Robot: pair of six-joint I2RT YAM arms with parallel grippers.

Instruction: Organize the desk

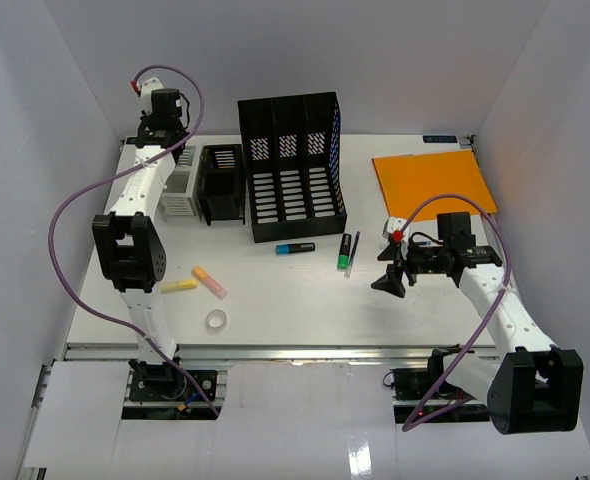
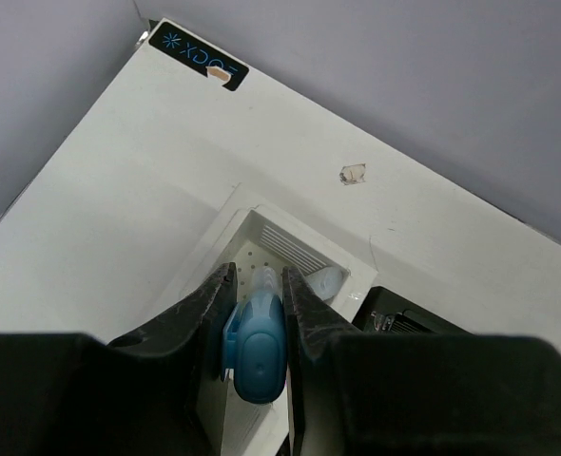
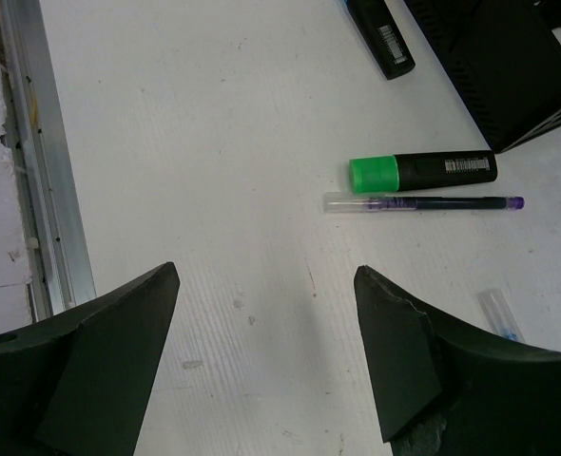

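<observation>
The desk is a white tabletop with a metal rail along its front. My left gripper hangs over the back left corner. In its wrist view it is shut on a blue marker, which points down into a white holder. My right gripper hovers low over the right part of the desk, open and with nothing between its fingers. Just beyond it lie a green-capped highlighter and a clear purple pen.
A black file rack, a small black organizer and the white holder stand at the back. An orange folder lies back right. A blue-capped highlighter, yellow and orange highlighters and a tape roll lie loose.
</observation>
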